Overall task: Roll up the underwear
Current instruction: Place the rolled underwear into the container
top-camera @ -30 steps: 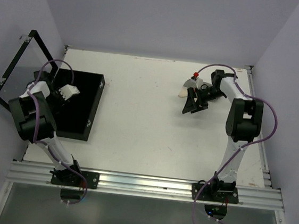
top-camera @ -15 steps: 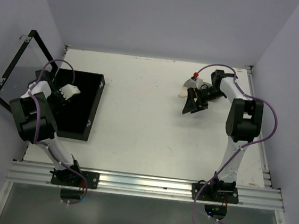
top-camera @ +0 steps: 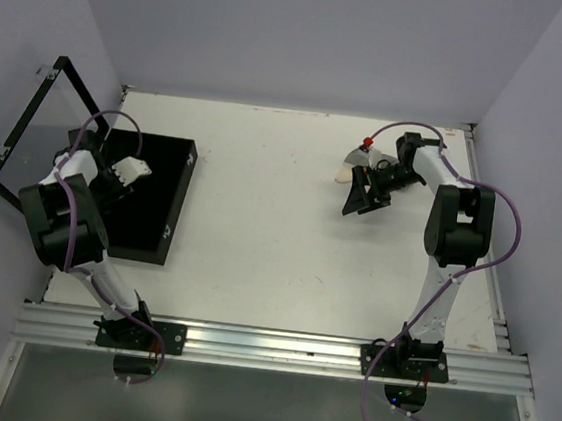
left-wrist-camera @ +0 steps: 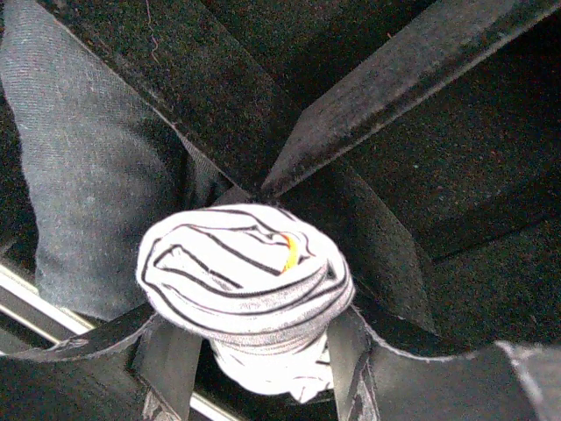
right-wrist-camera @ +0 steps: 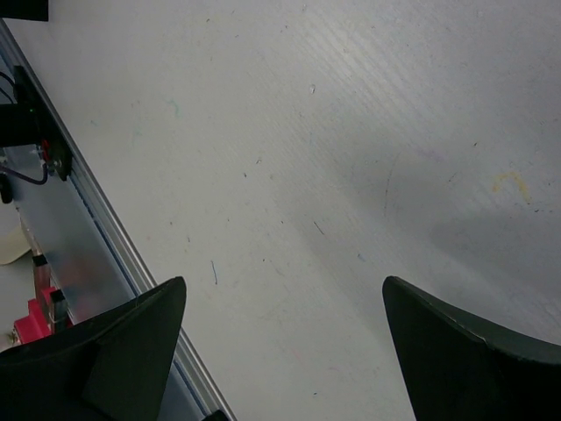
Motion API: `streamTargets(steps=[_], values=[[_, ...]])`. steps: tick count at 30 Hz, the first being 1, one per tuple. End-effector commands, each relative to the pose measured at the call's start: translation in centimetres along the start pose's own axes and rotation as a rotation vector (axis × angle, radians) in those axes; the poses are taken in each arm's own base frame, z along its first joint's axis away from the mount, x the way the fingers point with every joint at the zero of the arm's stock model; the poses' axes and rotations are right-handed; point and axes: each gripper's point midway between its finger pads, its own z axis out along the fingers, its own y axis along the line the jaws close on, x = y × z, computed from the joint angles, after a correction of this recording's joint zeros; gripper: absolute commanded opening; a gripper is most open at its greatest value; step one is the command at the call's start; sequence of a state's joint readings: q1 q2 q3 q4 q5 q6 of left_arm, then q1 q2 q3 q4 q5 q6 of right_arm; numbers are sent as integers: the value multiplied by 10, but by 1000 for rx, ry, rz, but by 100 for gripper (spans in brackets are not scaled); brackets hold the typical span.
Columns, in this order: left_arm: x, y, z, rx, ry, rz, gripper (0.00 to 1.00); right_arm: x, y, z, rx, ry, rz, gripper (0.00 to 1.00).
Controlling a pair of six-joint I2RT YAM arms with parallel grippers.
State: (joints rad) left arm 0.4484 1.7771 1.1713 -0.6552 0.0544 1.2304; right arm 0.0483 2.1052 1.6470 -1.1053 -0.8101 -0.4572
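A rolled white underwear with thin black stripes (left-wrist-camera: 245, 272) stands in a compartment of the flat black box (top-camera: 156, 207), hidden under my left gripper from above. My left gripper (left-wrist-camera: 259, 355) straddles its lower end; the jaws stand open, with a dark gap at the left finger (left-wrist-camera: 166, 360). A dark grey rolled garment (left-wrist-camera: 96, 175) lies in the neighbouring compartment. My right gripper (top-camera: 363, 194) hovers wide open over bare table (right-wrist-camera: 285, 298), nothing between its fingers. A small cream and grey camera mount sits just behind it.
The box's hinged lid (top-camera: 27, 139) stands open against the left wall. Black dividers (left-wrist-camera: 412, 79) cross inside the box. The aluminium rail (top-camera: 267, 348) runs along the near edge. White walls close in the table on three sides.
My left gripper's jaws have widened around the striped roll, which stays in its compartment. The right arm has not moved.
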Motion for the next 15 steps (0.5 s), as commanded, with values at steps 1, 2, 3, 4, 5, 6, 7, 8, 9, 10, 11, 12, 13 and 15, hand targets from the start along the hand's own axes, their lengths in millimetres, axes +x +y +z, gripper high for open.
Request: streamTargets(steps=[1,2,3,4,5,6,7,8,9,10,11,12,13,15], values=[[-4,-24,-9,89,7,13,58,-9,14,-9,-22,-44,-47,99],[-6,-21,-13,76,3,13,59,-9,15,-9,-25,-43,-47,99],[-7,-20,-15,72,1,15,59,-9,15,-9,-26,-44,-48,99],[-7,-18,-16,65,2,19,60,-10,15,-9,-25,-45,-48,99],[-8,-15,-19,53,1,19,60,-10,15,-9,-27,-45,-49,99],[-10,-14,-21,48,0,24,60,-10,15,-10,-29,-47,-49,99],[-9,-13,-22,47,3,23,61,-9,15,-10,-29,-44,-47,99],[-12,-9,-26,35,-3,26,61,-10,16,-9,-29,-45,-50,98],[-13,-8,-29,32,-6,26,61,-9,16,-9,-29,-44,-50,99],[-14,-7,-30,28,-8,28,61,-8,16,-9,-31,-44,-48,99],[-14,-3,-34,17,-11,27,61,-8,16,-9,-31,-44,-48,99],[-16,-3,-36,17,-13,27,62,-8,16,-9,-32,-42,-50,99],[-17,-1,-39,11,-18,28,62,-8,16,-9,-33,-43,-50,99],[-18,-1,-41,15,-20,29,61,-8,16,-9,-34,-42,-49,99]])
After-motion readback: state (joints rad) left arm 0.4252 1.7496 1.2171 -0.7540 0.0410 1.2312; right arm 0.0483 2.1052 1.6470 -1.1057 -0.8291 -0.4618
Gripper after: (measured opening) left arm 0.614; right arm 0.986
